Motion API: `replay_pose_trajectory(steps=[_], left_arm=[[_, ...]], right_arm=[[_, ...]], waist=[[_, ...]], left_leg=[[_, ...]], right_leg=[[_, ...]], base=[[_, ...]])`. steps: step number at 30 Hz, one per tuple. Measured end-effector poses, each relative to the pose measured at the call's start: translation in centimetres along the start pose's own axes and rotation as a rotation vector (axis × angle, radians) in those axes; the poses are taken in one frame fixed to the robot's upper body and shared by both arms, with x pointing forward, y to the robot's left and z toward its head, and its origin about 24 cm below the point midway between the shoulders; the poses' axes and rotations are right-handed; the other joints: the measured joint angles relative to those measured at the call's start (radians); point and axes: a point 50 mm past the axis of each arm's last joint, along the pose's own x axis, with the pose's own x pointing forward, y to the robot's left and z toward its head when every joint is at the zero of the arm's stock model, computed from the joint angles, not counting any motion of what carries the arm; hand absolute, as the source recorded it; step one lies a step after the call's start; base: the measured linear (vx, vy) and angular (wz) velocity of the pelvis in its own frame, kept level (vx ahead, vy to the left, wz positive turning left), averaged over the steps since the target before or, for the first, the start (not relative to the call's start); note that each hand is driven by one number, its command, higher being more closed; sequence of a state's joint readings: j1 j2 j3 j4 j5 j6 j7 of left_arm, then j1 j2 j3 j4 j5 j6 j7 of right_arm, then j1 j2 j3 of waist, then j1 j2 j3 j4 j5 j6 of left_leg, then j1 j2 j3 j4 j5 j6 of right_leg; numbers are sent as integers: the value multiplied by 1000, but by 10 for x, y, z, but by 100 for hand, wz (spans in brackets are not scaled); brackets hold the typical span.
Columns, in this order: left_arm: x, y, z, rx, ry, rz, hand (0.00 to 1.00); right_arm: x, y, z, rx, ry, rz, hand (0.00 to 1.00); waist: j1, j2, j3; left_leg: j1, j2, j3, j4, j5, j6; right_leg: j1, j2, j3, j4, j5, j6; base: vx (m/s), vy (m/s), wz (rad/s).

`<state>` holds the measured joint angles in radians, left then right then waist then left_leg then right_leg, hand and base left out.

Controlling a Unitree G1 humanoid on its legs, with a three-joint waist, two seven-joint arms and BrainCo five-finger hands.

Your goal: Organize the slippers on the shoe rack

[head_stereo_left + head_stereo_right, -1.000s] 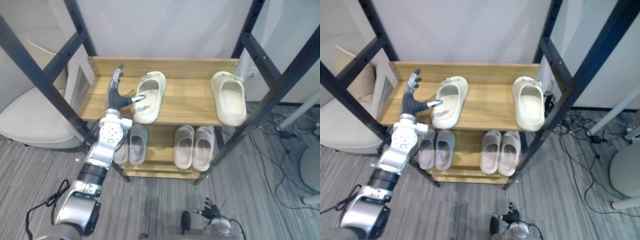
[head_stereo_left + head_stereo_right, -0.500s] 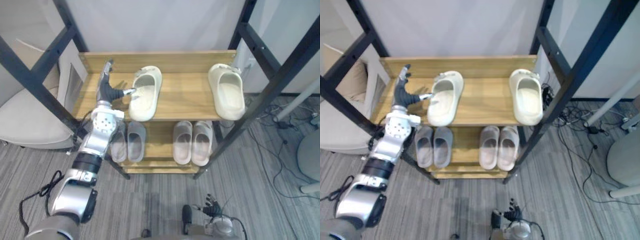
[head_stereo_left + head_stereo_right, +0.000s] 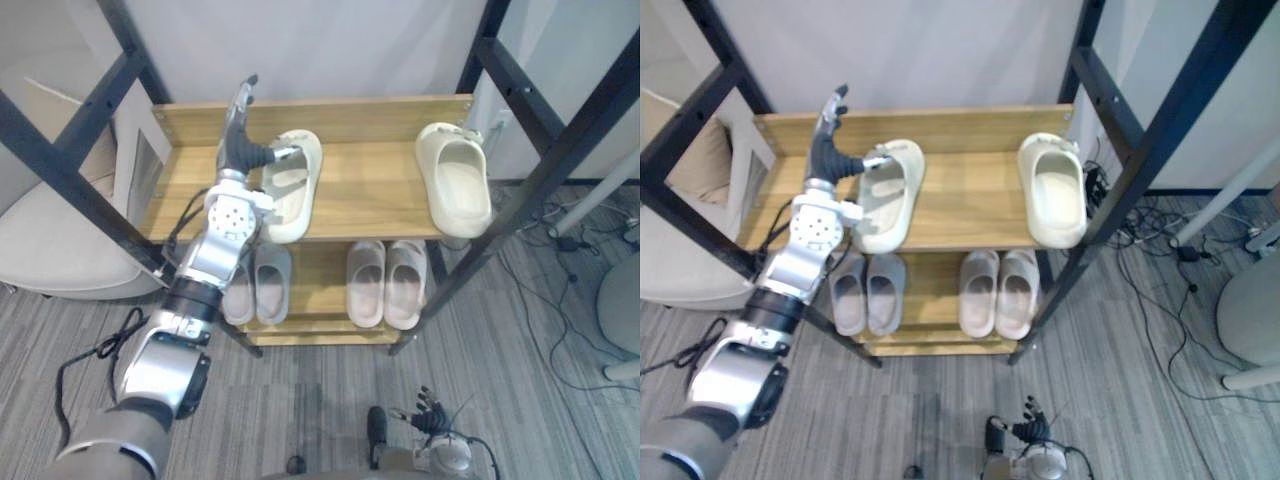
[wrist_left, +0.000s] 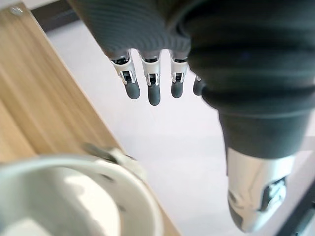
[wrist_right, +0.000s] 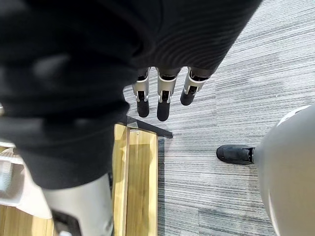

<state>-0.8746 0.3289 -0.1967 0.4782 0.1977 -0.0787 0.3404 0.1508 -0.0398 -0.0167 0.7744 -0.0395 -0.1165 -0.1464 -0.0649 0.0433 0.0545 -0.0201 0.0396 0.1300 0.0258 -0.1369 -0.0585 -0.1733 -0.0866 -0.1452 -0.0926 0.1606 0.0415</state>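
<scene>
On the top shelf of the wooden shoe rack [image 3: 370,195], the left hand [image 3: 238,150] is now placed further back, fingers straight, thumb over the left cream foam slipper [image 3: 292,200]. The matching cream slipper [image 3: 455,185] is left well apart. The right hand [image 3: 428,415] is held low, fingers relaxed.

Bright, even light (soft shadows)

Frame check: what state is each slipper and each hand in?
Left top slipper: sole down, slanted, apart from its mate.
Right top slipper: sole down, straight.
Grey pair: side by side, lower shelf.
Pale pair: side by side, lower shelf.
Left hand: open, thumb at left top slipper.
Right hand: open, hanging low.
</scene>
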Motion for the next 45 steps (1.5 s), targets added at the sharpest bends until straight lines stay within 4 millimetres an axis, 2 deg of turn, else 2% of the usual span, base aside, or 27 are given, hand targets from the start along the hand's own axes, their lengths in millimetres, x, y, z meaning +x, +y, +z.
replay_pose_trajectory(steps=[5,22,33,42,45], left_arm=[[9,-1,4,23,2,3,0],[13,-1,6,45,4,8,0],[16,10,2,30,29,56,0],[16,11,1,38,39,59,0],[15,9,-5,48,68,52,0]], right_arm=[[-2,-1,0,5,-10,-5,0],[-5,-3,0,10,-28,-11,0],[-6,1,-1,-2,-26,1,0],[-6,3,0,-7,-28,7,0],[-6,3,0,-6,-31,7,0]], waist=[[2,0,0],[8,-10,3],[11,-34,9],[14,-51,20],[14,-53,27]], left_leg=[[-16,1,20,19,0,0],[-83,8,36,84,-15,2],[-88,6,24,88,-15,3],[-123,9,22,120,-24,1],[-141,11,24,131,-26,-1]], right_leg=[[-13,1,12,1,11,-5],[-55,2,17,2,34,-15],[-54,-1,13,2,34,-15],[-73,-1,10,2,38,-17],[-87,0,12,2,42,-18]], base=[[-16,-13,-7],[-20,-8,-2],[4,2,1],[1,1,2],[0,0,0]])
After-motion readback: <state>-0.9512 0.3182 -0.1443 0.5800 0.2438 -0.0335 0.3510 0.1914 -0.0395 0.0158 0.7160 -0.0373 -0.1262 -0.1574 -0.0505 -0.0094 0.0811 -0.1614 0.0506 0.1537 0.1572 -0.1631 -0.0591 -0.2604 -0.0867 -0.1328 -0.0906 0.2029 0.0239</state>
